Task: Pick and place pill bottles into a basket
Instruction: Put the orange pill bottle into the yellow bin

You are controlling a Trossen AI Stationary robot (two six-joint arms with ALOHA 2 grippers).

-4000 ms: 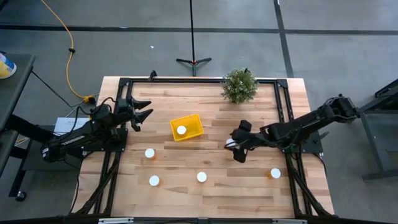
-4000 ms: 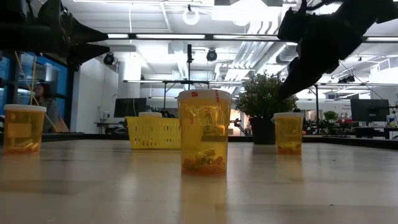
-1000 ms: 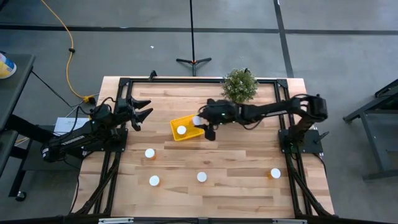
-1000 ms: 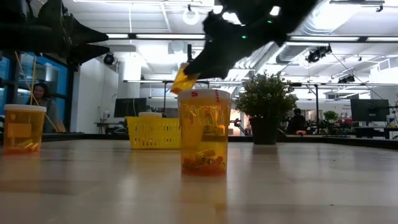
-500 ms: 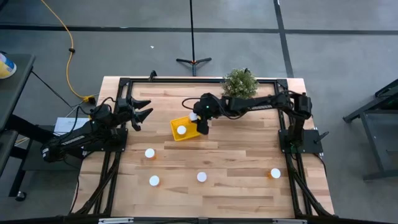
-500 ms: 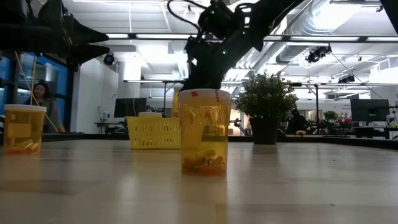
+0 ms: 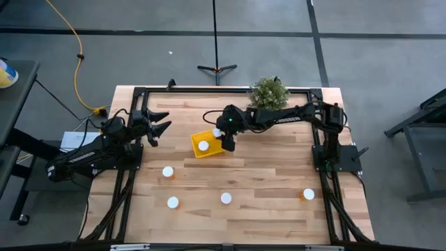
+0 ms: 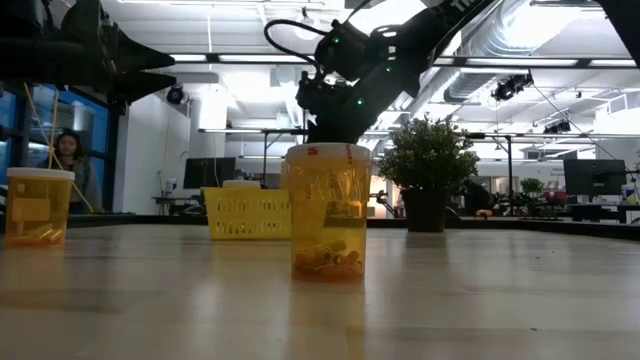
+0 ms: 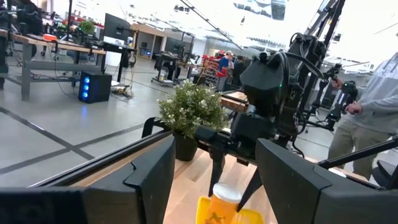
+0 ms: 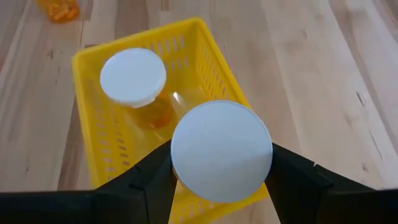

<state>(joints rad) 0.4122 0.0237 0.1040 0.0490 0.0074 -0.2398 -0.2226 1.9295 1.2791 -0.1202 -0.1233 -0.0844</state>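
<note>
Here the placing step is in hand: the right gripper (image 10: 221,177) hangs over the back right end of the small bright yellow slotted plastic basket (image 10: 93,53), its two dark fingers (image 10: 146,183) clamped on the sides of a pill bottle with a round white cap and translucent orange body (image 10: 221,152). That bottle stands upright — cap up, long axis vertical, pointing straight down into the basket — and seems not yet to rest on the basket floor, though I cannot be sure. A second white-capped bottle (image 10: 132,78) already stands upright inside the basket. The next move, as I judge it, calls for a short lowering and then parting the fingers, keeping clear of the bottle within. The left gripper (image 7: 157,125) waits at the table's left edge, fingers apart and empty — four more bottles stand on the pale wooden table (image 7: 279,209)
</note>
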